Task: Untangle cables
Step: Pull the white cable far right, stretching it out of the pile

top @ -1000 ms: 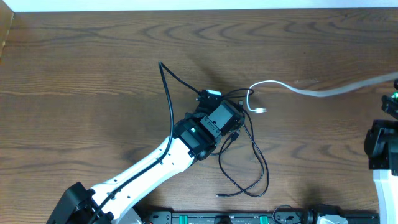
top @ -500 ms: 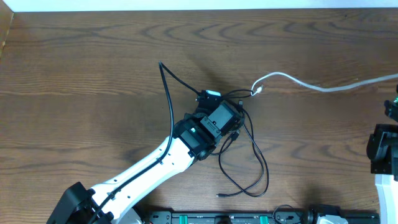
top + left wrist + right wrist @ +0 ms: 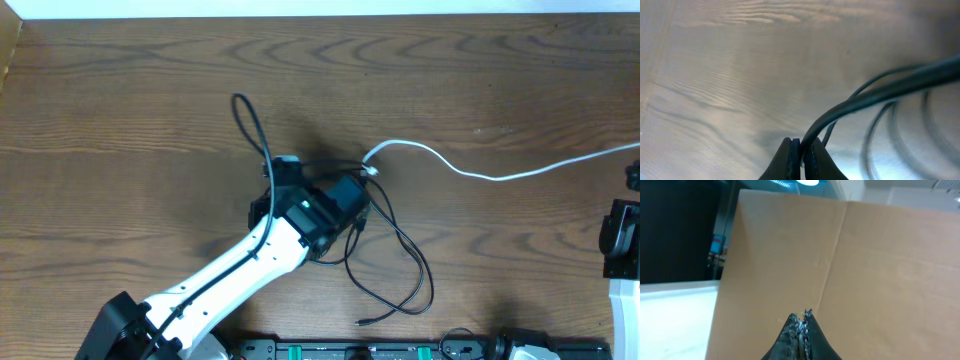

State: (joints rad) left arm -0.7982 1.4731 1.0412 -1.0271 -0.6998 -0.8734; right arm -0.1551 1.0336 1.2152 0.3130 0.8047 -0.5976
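Overhead faces straight down; left wrist skims the same table (image 3: 120,100) closely.

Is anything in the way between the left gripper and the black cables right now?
Nothing visible does. The left gripper is shut on a black cable, which leads out from between its jaws in the wrist view.

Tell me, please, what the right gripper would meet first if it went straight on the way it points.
Probably the brown cardboard panel that faces the right gripper; nothing shows between them, though its distance is unclear.
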